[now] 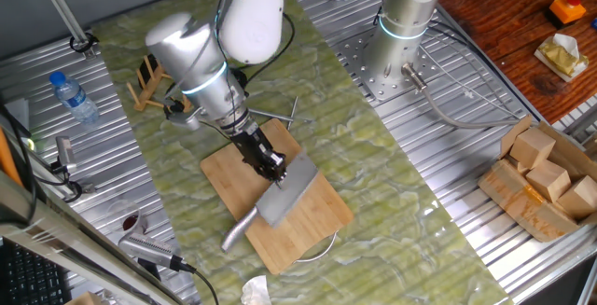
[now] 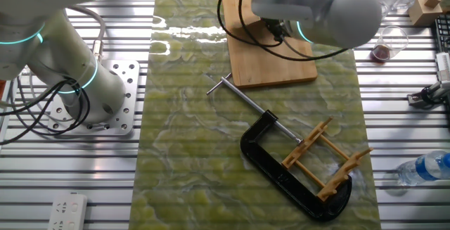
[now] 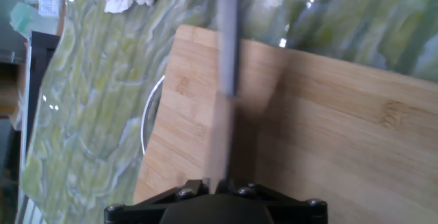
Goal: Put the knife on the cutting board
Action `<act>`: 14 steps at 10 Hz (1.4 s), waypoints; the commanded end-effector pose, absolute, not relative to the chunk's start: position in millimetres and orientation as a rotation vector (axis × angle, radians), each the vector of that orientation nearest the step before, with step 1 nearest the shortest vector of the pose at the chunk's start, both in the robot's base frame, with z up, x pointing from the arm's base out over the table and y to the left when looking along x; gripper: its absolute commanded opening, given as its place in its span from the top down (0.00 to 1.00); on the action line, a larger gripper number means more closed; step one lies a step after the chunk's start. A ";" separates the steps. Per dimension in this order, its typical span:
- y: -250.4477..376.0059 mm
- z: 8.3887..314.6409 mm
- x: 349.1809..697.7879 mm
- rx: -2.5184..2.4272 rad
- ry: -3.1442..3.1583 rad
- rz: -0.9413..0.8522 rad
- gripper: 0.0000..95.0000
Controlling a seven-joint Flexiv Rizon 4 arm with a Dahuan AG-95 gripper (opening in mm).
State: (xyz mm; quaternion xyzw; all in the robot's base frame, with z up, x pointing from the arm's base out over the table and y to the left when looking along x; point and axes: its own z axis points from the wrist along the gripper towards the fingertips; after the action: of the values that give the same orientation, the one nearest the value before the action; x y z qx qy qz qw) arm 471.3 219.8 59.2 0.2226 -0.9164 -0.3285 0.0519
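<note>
The gripper (image 1: pixel 271 169) is pinching the knife (image 1: pixel 280 200) by the top edge of its wide blade. In the hand view the blade (image 3: pixel 226 59) shows edge-on as a thin grey strip running up from between the fingers, which are squeezed tight on it. The knife is a shiny metal cleaver. It hangs over the cutting board (image 1: pixel 317 221), with its round steel handle (image 1: pixel 239 229) pointing down past the board's near edge toward the counter (image 1: pixel 392 202). It looks tilted, and I cannot tell if any part of it touches the wood yet.

The board lies flat on the green marbled mat. In the other fixed view the arm hides the knife, but the far side of the board (image 2: pixel 271 65) shows. A black clamp (image 2: pixel 295 177) reaches close to its edge, and a small wooden rack (image 2: pixel 325 160) sits farther off.

What could go wrong: if the gripper lets go while the knife is high or tilted, the heavy blade could flop and bounce. The handle sticks out over the edge, so the knife could slide off onto the mat. The metal is smooth and the pinch is thin, so it might also slip out too soon. Lowering it flat first seems safest
</note>
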 end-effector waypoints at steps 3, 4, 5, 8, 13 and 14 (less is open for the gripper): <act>218.3 59.8 469.6 0.770 -2.814 -0.900 0.80; 218.3 59.8 469.6 0.818 -2.813 -0.856 0.80; 218.2 59.8 469.7 0.838 -2.810 -0.839 0.80; 217.0 60.2 469.9 0.946 -2.797 -0.761 0.80; 209.7 62.8 471.2 1.046 -2.772 -0.644 0.80; 204.2 64.8 472.0 1.077 -2.764 -0.593 0.80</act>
State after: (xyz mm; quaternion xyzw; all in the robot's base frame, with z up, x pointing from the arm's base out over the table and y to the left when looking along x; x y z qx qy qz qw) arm 471.8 206.3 64.4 0.3497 -0.9126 -0.2044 0.0562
